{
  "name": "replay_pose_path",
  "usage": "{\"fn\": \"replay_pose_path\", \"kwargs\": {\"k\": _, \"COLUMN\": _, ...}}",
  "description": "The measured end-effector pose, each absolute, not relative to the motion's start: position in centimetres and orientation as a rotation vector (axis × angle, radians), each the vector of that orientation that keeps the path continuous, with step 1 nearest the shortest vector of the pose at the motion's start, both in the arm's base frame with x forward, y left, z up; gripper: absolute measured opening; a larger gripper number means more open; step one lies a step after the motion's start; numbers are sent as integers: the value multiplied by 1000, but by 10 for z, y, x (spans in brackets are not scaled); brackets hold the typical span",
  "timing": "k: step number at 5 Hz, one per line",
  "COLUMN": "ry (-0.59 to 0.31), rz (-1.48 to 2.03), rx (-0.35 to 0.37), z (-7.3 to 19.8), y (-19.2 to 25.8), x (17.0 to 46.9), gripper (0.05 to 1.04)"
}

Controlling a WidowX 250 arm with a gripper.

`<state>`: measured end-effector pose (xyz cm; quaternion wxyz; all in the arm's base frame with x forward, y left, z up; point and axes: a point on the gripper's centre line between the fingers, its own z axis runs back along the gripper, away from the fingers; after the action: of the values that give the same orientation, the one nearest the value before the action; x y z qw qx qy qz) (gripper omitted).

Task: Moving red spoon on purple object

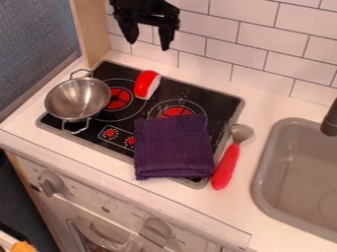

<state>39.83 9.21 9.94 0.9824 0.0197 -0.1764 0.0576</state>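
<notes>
Purple cloth (172, 150) partly hides a burner (176, 111); end effector (148, 45) is cropped.

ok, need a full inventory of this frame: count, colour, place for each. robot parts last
spoon: 1, red handle, grey head, on the counter between stove and sink
cloth: 1, purple, folded, front right of the stove and over its front edge
pot: 1, silver, two handles, left side of the stove
toy food: 1, red and white, back of the stove
stove: 1, black with red rings, set on the counter
sink: 1, grey, right
faucet: 1, black, right edge
counter: 1, white
large knobs: 2, grey, oven front
tile wall: 1, white, back
post: 1, light wood, back left
orange item: 1, bottom left corner, can't identify
gripper: 1, black, top, above the back of the stove
</notes>
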Motion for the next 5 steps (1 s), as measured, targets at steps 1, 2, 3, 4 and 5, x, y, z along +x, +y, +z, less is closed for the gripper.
{"fn": "replay_pose_path", "kwargs": {"k": 1, "ry": -317, "rz": 120, "rx": 31, "z": 86, "y": 91, "x": 395, "gripper": 1000}}
{"fn": "replay_pose_path", "kwargs": {"k": 2, "ry": -283, "rz": 104, "rx": 4, "z": 75, "y": 70, "x": 391, "gripper": 1000}}
{"fn": "replay_pose_path", "kwargs": {"k": 3, "ry": -281, "rz": 73, "rx": 2, "z": 73, "y": 50, "x": 391, "gripper": 1000}}
{"fn": "replay_pose_path", "kwargs": {"k": 4, "ry": -319, "rz": 72, "rx": -12, "z": 80, "y": 30, "x": 390, "gripper": 1000}}
{"fn": "replay_pose_path", "kwargs": {"k": 5, "ry": -321, "rz": 87, "rx": -31, "z": 70, "y": -2, "x": 387, "gripper": 1000}}
